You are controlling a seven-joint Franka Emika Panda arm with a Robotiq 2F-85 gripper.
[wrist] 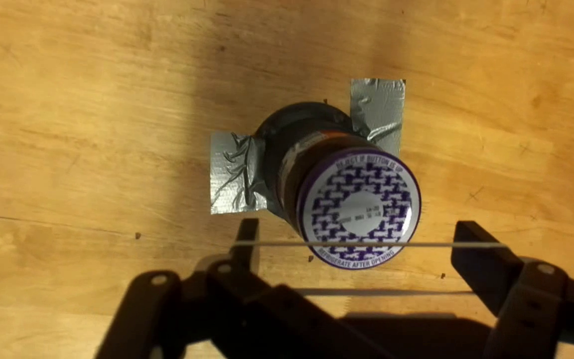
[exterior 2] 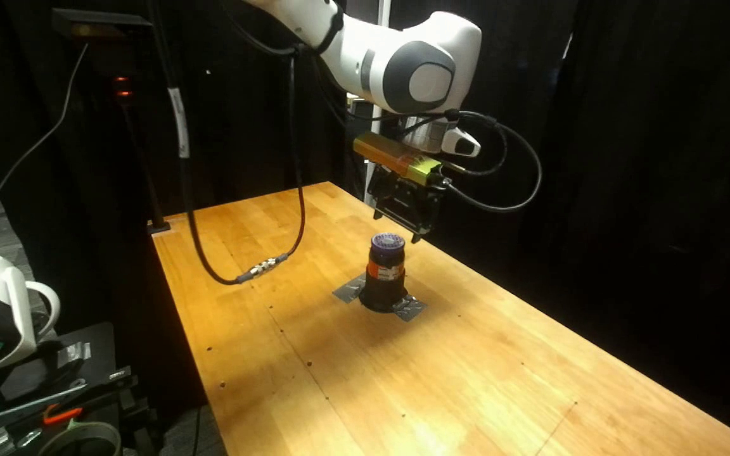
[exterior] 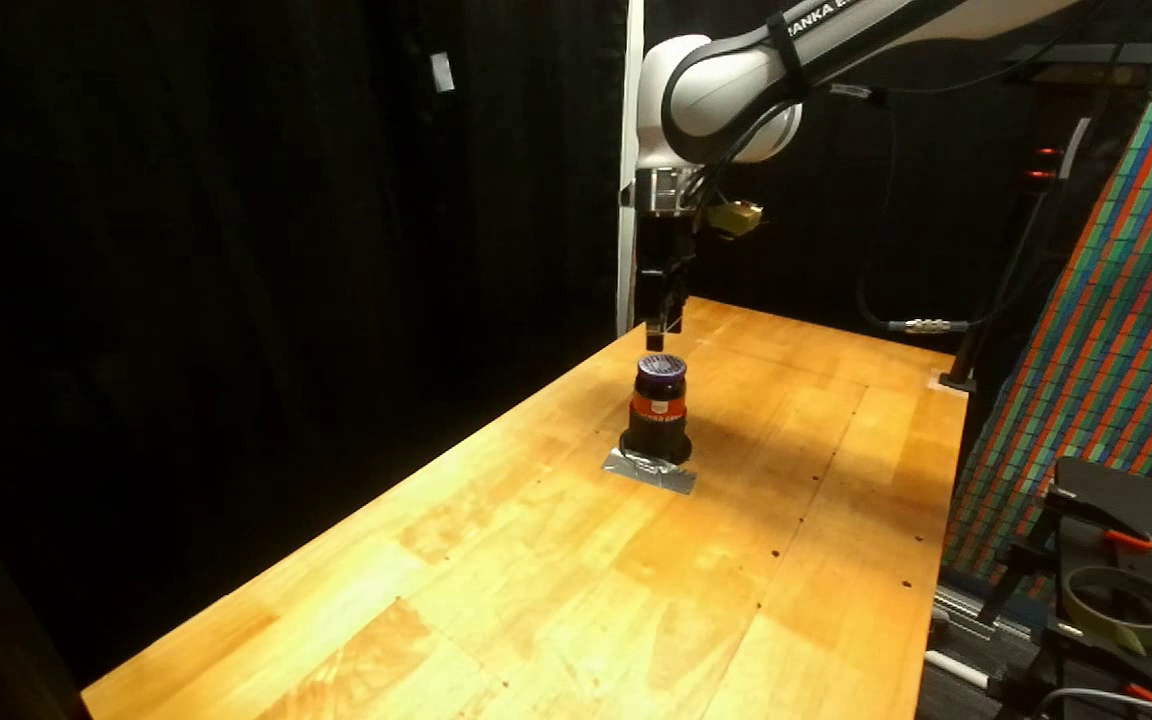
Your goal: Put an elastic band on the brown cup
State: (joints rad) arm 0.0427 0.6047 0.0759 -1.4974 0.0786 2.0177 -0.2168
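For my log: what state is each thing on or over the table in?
Jar: upright
Lid: on; tightness unclear
Black base: taped down
Grey tape: stuck down, creased
Gripper: open, not touching the jar
Elastic band: stretched taut across the gripper, not yet on the jar
Robot arm: bent

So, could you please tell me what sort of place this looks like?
Probably a robotics lab: a robot arm hangs over a table, black curtains hang beyond it, and tape is stuck down next to the jar.
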